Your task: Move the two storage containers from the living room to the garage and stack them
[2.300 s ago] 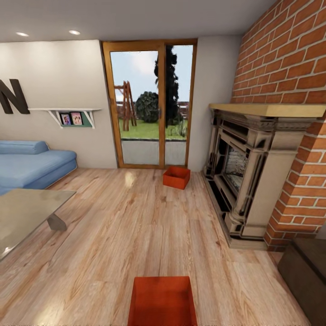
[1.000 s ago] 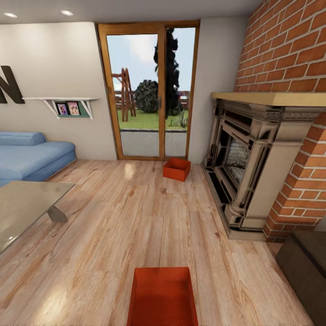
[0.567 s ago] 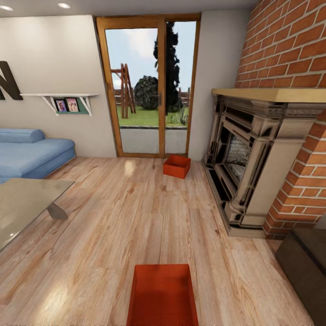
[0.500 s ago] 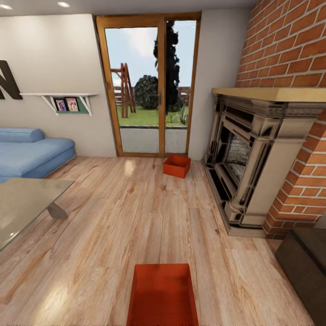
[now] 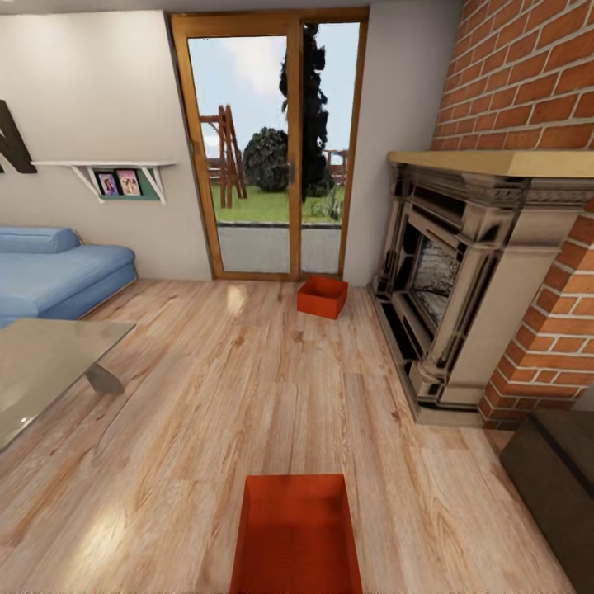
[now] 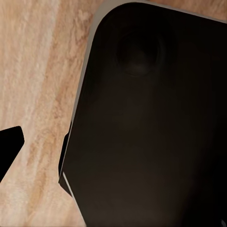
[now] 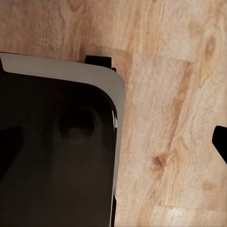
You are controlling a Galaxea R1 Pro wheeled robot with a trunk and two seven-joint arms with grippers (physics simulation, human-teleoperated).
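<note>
Two orange-red storage containers stand on the living room's light wood plank floor. The near container point(image 5: 295, 536) sits open-topped right in front of me at the bottom of the head view. The far container point(image 5: 322, 297) rests by the glass doors point(image 5: 268, 157), just left of the fireplace point(image 5: 462, 280). My left gripper point(image 6: 113, 151) hangs over my own dark base with one black fingertip point(image 6: 8, 147) at the picture's edge. My right gripper point(image 7: 113, 142) hangs likewise, its fingertip point(image 7: 221, 142) at the opposite edge. Nothing is held in either.
A blue sofa point(image 5: 49, 276) and a glass-topped low table point(image 5: 41, 371) stand at the left. The brick wall point(image 5: 536, 82) and a dark box point(image 5: 553, 478) close the right side. Open plank floor point(image 5: 247, 388) runs between the two containers.
The whole head view has shifted: the room has slid upward in the picture and the doors look a little larger, so the camera moved. Both containers stay where they were on the floor.
</note>
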